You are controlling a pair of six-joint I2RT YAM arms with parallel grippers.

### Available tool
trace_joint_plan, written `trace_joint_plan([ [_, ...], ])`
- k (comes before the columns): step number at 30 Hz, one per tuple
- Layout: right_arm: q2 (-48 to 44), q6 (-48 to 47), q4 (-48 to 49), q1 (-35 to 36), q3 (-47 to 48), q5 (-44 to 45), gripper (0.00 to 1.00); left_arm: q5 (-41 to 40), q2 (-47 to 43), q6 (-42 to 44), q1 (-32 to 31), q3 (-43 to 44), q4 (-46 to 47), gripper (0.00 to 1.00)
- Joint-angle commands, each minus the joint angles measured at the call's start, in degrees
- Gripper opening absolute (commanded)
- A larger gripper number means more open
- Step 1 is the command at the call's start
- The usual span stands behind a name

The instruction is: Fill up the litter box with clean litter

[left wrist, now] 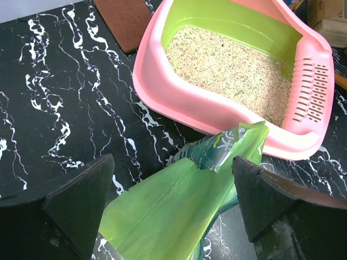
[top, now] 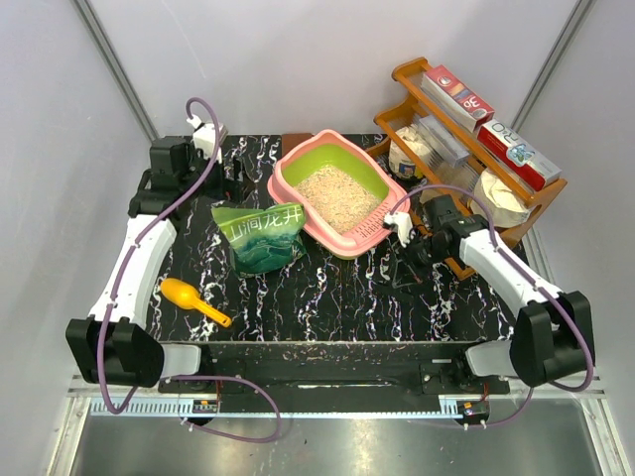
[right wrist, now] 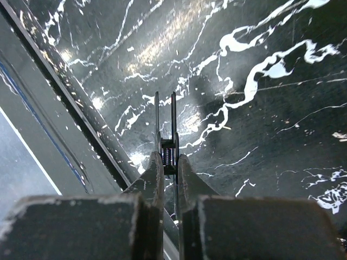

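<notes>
Clean litter (top: 335,188) is shown spread inside the litter box (top: 288,190), the green bag (top: 260,236) lying just beside its near-left wall under the wide-open, empty left fingers (left wrist: 76,208), presumably for regrasping, while the closed right fingers (right wrist: 154,179) are held clear, near-right of it.

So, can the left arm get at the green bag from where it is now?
Probably yes. The left gripper is open wide, and the green bag lies in line between its fingers with nothing over its torn top. The litter box sits just beyond, out of the approach.
</notes>
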Motion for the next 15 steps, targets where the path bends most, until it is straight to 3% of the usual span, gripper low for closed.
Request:
trace_joint_plan([
  [1, 3.5, -5.5, 2.5, -0.9, -2.7, -0.3, 0.01, -2.9, 0.9, -1.7, 0.3, 4.1, 2.5, 0.95],
  [7, 9.8, -5.8, 4.5, -3.3, -3.0, 1.9, 0.11, -4.6, 1.0, -1.7, 0.3, 4.9, 2.5, 0.95],
  [9, 10.5, -5.5, 4.6, -3.8, -2.5, 2.0, 0.17, -8.8, 1.0, -3.2, 0.5, 5.2, 2.5, 0.99],
  [10, 10.6, -5.4, 4.7, -3.9, -2.4, 2.3, 0.27, -10.1, 1.1, -8.2, 1.0, 5.4, 2.4, 0.99],
  [13, 9.7, -5.8, 4.6, -4.0, -2.9, 4.1, 0.49, -8.2, 2.8, -12.0, 3.9, 7.7, 0.0, 0.99],
  [15, 8.9, -5.6, 3.8, -4.1, -2.0, 4.8, 0.53, -6.8, 5.2, -12.5, 7.5, 10.2, -4.3, 0.99],
])
